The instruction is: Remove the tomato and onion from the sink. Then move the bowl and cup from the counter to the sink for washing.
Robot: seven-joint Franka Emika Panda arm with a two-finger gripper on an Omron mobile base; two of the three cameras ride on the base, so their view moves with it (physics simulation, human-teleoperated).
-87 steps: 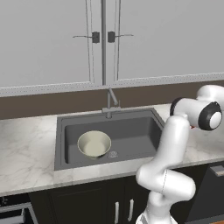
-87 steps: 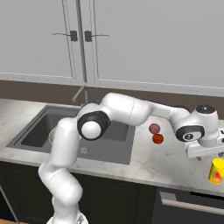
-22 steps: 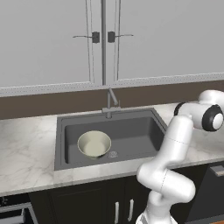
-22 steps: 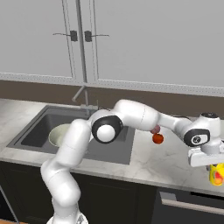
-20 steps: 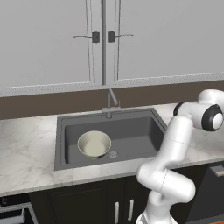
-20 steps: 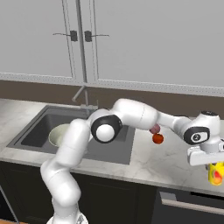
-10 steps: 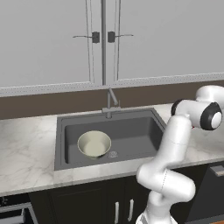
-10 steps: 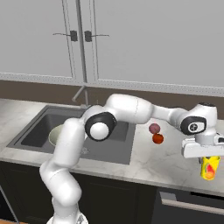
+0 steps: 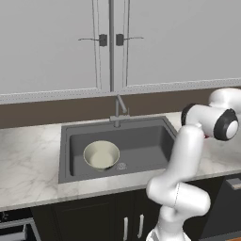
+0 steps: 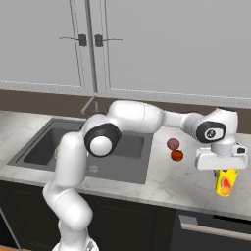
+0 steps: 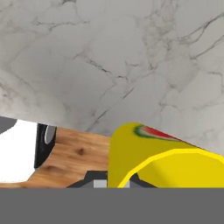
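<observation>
We are on the last step: our jaws are clamped on the cup (image 10: 225,182), lifted at the right edge of the frame above the counter (image 10: 181,181). The bowl (image 9: 101,154) already sits in the sink (image 9: 141,141). Next we must swing the cup left over the basin and lower it beside the bowl.

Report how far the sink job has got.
Done: the tomato and onion lie side by side on the counter, out of the sink, and the bowl sits in the basin.
In hand: the gripper is shut on the cup, held over the counter's right end.
Left: carry the cup to the sink and release it.
</observation>
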